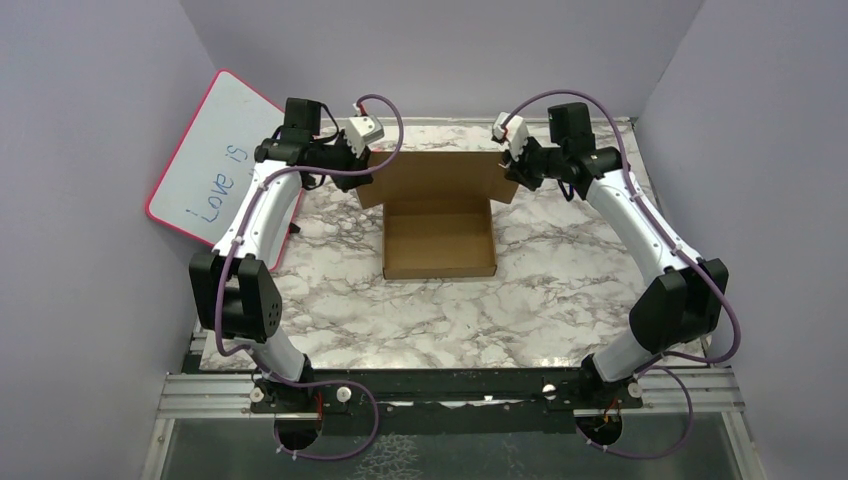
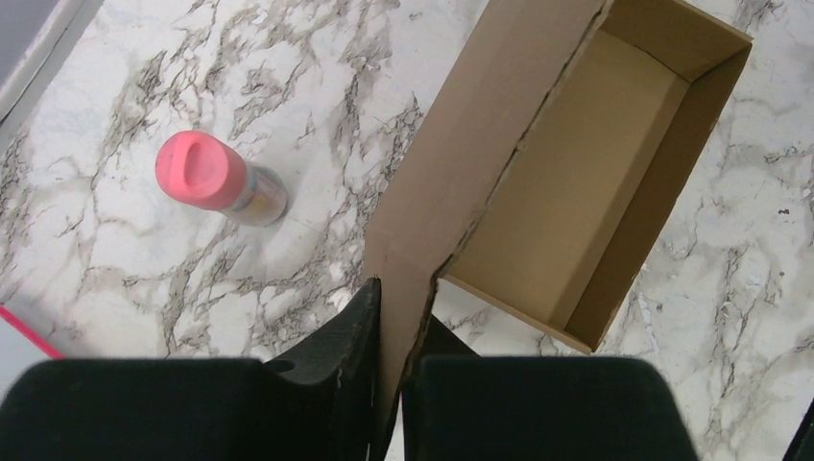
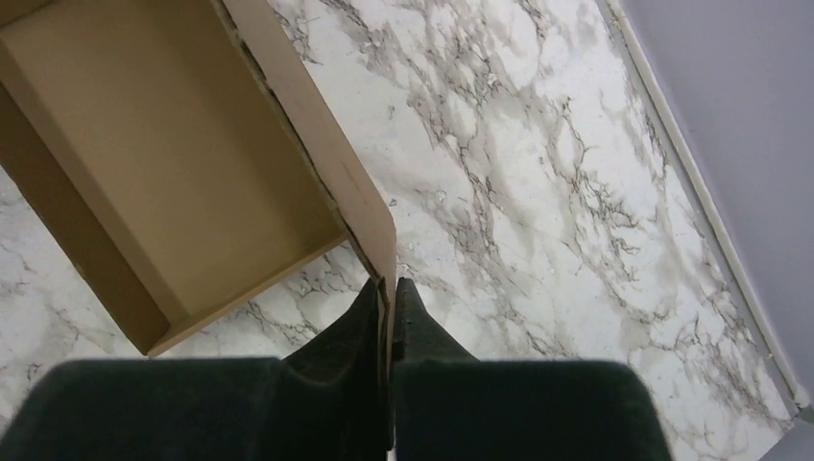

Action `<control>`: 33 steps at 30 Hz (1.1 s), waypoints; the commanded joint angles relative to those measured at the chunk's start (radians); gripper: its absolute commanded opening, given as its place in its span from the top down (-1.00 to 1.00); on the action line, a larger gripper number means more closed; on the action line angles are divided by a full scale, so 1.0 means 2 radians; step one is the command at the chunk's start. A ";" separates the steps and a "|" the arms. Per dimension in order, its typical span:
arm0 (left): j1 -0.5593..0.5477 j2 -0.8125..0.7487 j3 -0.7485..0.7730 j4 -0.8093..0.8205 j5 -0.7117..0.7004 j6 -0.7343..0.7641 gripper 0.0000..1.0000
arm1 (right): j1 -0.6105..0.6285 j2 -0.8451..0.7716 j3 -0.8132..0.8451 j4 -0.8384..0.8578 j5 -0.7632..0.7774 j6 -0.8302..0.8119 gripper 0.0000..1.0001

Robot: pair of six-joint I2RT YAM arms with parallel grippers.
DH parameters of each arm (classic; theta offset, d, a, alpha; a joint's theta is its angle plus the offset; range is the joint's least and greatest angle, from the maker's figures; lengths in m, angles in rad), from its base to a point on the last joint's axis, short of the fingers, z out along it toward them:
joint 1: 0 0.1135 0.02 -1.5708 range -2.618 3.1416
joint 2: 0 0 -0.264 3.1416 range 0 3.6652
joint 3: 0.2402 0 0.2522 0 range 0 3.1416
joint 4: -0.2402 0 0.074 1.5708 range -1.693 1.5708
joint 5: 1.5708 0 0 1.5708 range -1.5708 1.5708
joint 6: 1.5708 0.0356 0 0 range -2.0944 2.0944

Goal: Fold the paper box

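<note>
The paper box is a shallow brown cardboard tray sitting mid-table, with its wide lid flap standing up along the far side. My left gripper is shut on the flap's left end. In the left wrist view the cardboard of the box runs down between the black fingers of the left gripper. My right gripper is shut on the flap's right end. The right wrist view shows the thin edge of the box pinched between the fingers of the right gripper.
A pink-framed whiteboard with blue writing leans on the left wall behind the left arm. A small pink-capped bottle stands on the marble table behind the left end of the box. Purple walls close in the table on three sides.
</note>
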 commanded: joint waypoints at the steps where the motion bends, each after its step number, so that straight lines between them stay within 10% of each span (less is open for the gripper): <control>1: 0.003 0.000 0.022 -0.005 0.032 -0.029 0.83 | -0.002 0.008 0.018 0.020 -0.025 0.035 0.95; 33: -0.167 -0.058 -0.056 0.205 -0.373 -0.531 0.95 | 0.132 0.029 0.035 -0.032 0.395 0.566 0.98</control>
